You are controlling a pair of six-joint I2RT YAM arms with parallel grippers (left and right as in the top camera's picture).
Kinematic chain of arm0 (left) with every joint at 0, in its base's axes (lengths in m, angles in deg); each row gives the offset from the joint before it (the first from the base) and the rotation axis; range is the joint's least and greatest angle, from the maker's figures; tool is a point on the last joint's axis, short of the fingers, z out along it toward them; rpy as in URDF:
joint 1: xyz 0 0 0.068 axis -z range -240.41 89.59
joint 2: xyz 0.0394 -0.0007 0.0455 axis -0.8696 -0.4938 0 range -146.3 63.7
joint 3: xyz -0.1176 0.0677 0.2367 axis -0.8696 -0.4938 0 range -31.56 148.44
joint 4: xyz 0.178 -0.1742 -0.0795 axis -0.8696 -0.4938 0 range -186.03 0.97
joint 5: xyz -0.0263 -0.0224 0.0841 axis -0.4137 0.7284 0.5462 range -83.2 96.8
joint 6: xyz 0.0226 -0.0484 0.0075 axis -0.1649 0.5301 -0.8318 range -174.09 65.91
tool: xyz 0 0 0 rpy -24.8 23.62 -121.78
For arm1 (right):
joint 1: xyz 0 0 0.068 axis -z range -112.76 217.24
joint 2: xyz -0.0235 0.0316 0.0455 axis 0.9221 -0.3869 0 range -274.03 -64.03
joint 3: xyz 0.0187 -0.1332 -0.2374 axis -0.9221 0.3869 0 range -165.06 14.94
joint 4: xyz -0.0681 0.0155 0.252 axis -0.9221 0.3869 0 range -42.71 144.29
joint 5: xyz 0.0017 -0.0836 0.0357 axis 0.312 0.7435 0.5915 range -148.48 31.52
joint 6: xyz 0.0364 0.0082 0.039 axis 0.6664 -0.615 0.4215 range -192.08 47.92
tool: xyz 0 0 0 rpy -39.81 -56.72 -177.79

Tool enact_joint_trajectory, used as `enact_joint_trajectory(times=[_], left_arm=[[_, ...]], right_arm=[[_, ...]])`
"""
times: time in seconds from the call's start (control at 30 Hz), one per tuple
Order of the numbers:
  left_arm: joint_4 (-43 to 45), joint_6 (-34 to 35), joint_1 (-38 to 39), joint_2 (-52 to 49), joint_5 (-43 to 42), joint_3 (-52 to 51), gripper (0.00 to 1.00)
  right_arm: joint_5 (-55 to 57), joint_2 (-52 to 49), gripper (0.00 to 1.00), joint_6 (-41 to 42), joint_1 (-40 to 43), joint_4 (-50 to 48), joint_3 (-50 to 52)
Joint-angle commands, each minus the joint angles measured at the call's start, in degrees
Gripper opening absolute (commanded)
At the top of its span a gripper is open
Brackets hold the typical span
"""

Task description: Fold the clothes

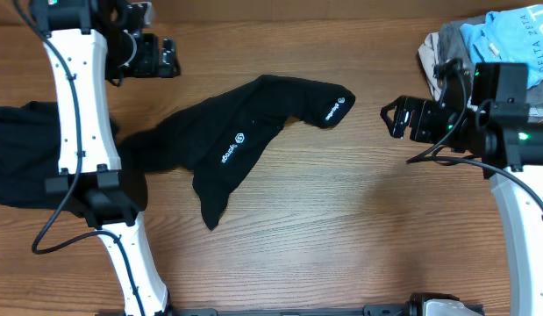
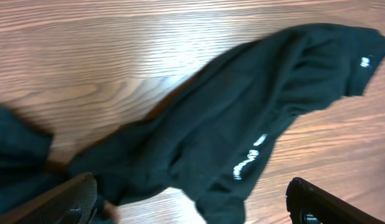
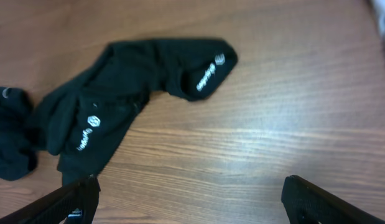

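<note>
Wooden table [image 1: 359,237]: black shirt [image 1: 245,140] lies crumpled left of centre, unheld. Left gripper [image 1: 168,57] and right gripper [image 1: 392,118] both gape wide, empty. Judged step: spreading flat. Next calls for pinching two edges, pulling apart.

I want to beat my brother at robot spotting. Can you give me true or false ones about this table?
1. A black T-shirt lies crumpled on the table. True.
2. The right gripper is holding the shirt. False: it is open, off to the side of the shirt, holding nothing.
3. A pile of pale-blue and grey clothes sits in a far corner. True.
4. The left gripper is squeezed shut. False: its fingers stand wide apart.
5. The shirt has white logos on it. True.
</note>
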Motion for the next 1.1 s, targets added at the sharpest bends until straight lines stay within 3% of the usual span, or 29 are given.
enact_joint_trajectory(times=[0.0, 0.23, 0.43, 0.7, 1.07], left_arm=[[-0.17, -1.62, 1.29, 2.75, -4.13, 1.40, 1.00], [-0.17, -2.89, 6.99, 2.47, -4.02, -0.85, 1.00], [1.62, -8.48, 12.55, 2.47, -3.98, -9.86, 1.00], [14.75, -8.20, 17.03, 2.47, -4.00, -22.51, 0.96], [31.74, 1.22, 20.44, 2.47, 3.74, -38.60, 0.86]], right_arm=[[2.05, 0.61, 0.98, -1.20, -2.21, 0.76, -3.10], [2.01, -4.94, 0.98, -1.20, -5.99, 1.73, -3.08], [1.99, -7.10, 0.97, -1.18, -6.27, 1.79, -3.08], [2.05, -7.10, 0.97, -1.22, -6.25, 2.05, -3.08], [3.34, -7.10, 0.97, -1.20, -6.25, 1.92, -3.08]])
